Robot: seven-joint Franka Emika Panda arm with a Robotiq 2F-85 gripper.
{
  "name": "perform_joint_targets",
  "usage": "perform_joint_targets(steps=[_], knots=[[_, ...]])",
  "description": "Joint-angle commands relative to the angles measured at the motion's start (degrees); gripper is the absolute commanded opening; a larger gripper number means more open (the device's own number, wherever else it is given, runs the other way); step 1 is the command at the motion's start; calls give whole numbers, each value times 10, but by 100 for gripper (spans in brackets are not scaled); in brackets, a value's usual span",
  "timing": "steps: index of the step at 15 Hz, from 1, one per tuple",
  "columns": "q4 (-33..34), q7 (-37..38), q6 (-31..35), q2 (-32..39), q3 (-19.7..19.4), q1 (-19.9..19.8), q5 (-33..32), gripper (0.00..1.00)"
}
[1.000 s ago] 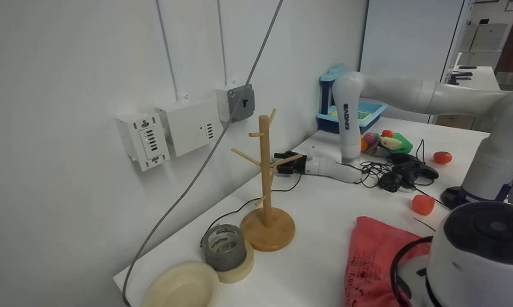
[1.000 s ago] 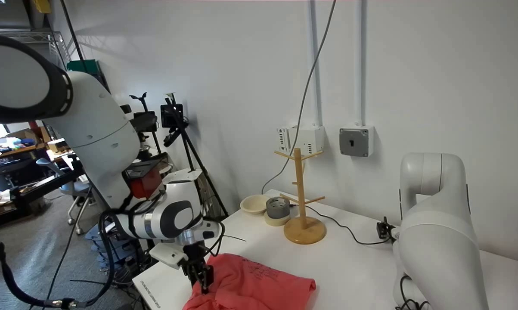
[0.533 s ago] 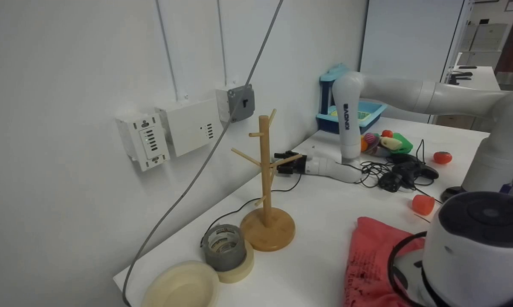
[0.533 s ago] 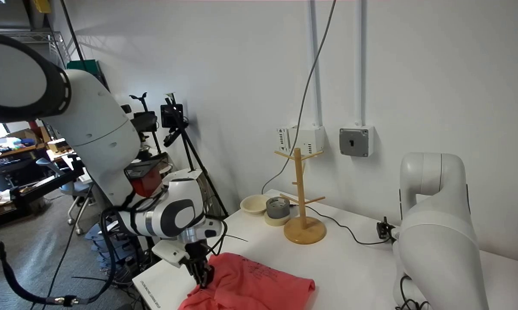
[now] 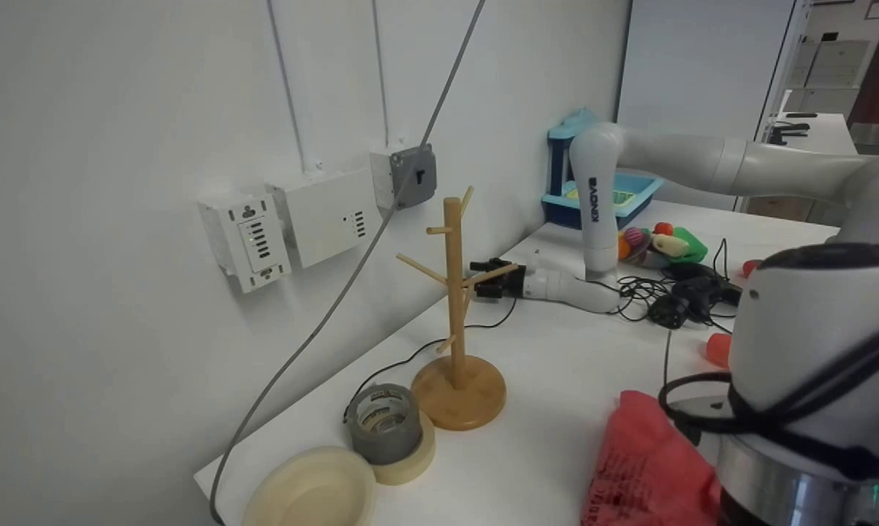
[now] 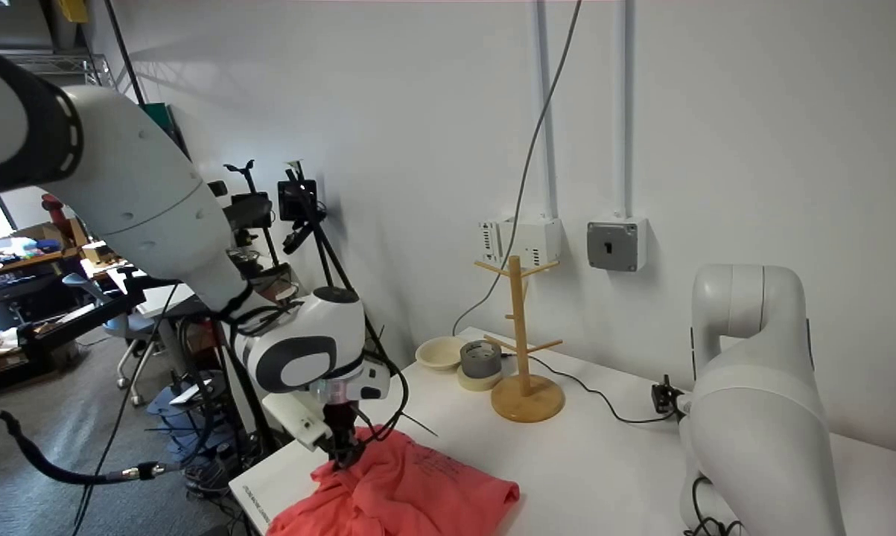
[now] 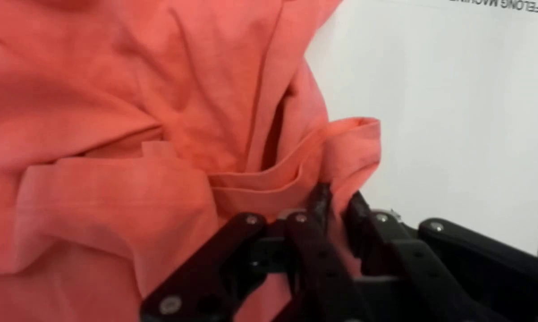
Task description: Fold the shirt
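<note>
The coral-red shirt lies bunched and wrinkled on the white table, and shows in both exterior views [image 5: 640, 467] [image 6: 436, 495]. Some dark print shows on it. In the wrist view the shirt [image 7: 192, 103] fills the left and middle, with layered folds and hems. My gripper [image 7: 339, 192] is shut on a narrow fold of the shirt near its edge, with cloth running between the fingers. In an exterior view the gripper [image 6: 341, 454] is at the shirt's left part, where the cloth is drawn up to it. In the other exterior picture the arm hides the fingers and part of the shirt.
A wooden peg stand [image 5: 459, 398] stands beyond the shirt, with tape rolls [image 5: 386, 431] and a beige bowl [image 5: 311, 489] beside it. A white Kinova arm [image 6: 760, 417], cables, a controller [image 5: 695, 296] and an orange-red cup [image 5: 718, 351] are farther along the table.
My gripper has risen and moved toward the table's end, pulling the held cloth with it. The shirt's far edge has slid the same way. The arm's wrist has tilted and lifted.
</note>
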Motion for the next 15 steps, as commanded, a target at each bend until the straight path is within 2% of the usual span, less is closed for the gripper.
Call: perform_joint_targets(steps=[1,3,6,12,15], knots=[[-35,-112,-45,-85,25,-62,129,3],[-50,-159,-64,-121,5,-71,194,3],[-74,-194,-82,-169,-46,-66,248,3],[-122,-187,-90,-236,-146,-58,255,3],[-136,-150,-67,-243,-181,-62,216,3]])
